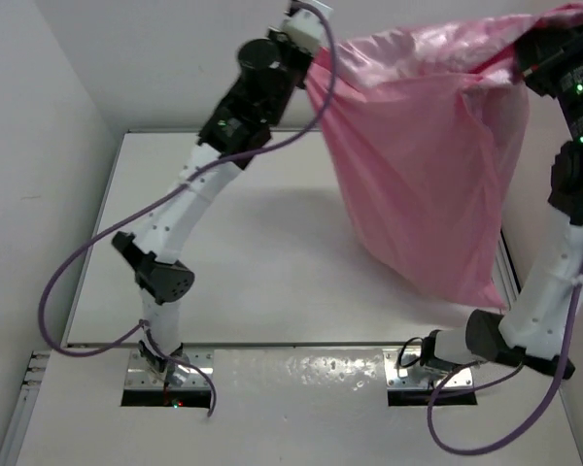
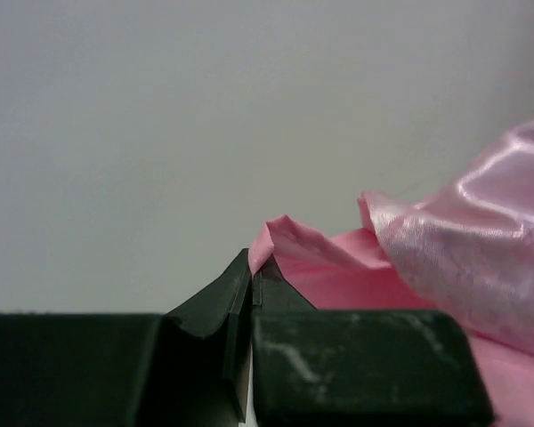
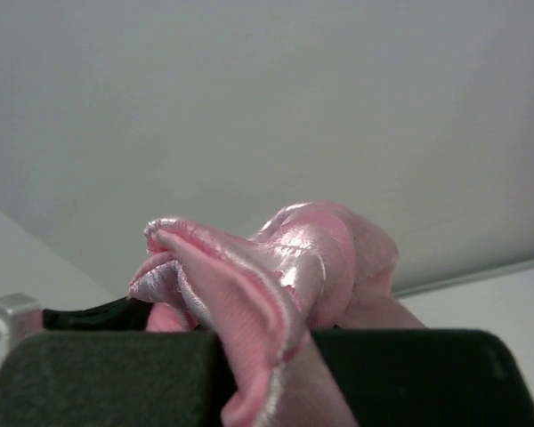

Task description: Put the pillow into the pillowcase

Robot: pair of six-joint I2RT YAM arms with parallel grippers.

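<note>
Above the bench the pillowcase hangs as a limp cloth, long axis straight down, its top edge strung between left pincer and right pincer, each clamped on a corner; pillow unseen, likely not inside.

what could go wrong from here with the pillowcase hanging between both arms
1. The left gripper pinches only a thin fold of the pillowcase at its very tips; the shiny fabric could slide out, and that side would drop.
2. The right gripper is shut on a bunched wad, so layers may be clamped together there.
3. The cloth's lowest corner hangs beside the right arm, near the right edge of the table; it might snag or drape off.
</note>
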